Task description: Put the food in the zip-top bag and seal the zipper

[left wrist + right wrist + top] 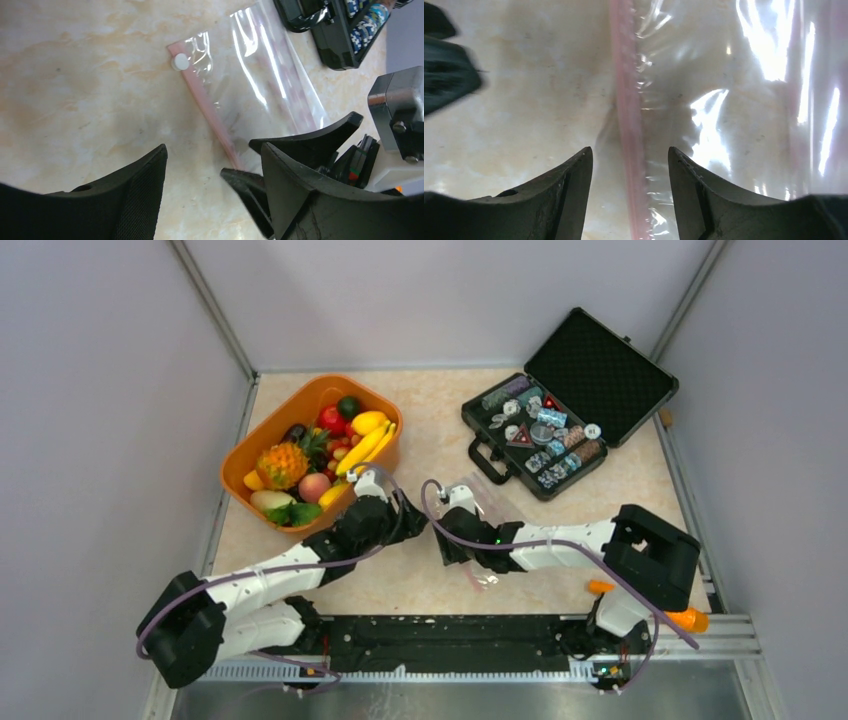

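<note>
Zipper (624, 75) lying inside open right end effector (629, 150), left end effector (214, 146) open beside zip-top bag (260, 75)

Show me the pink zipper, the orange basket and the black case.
zipper (626, 100), right wrist view, middle of the pink strip.
orange basket (262, 432), top external view, left rim.
black case (600, 375), top external view, open lid.

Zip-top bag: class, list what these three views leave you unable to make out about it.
Top view: zip-top bag largely hidden under the right arm.
Left wrist view: its near end covered by the right gripper's fingers.
Right wrist view: zipper cut off top and bottom; sealed or open, cannot tell.
</note>
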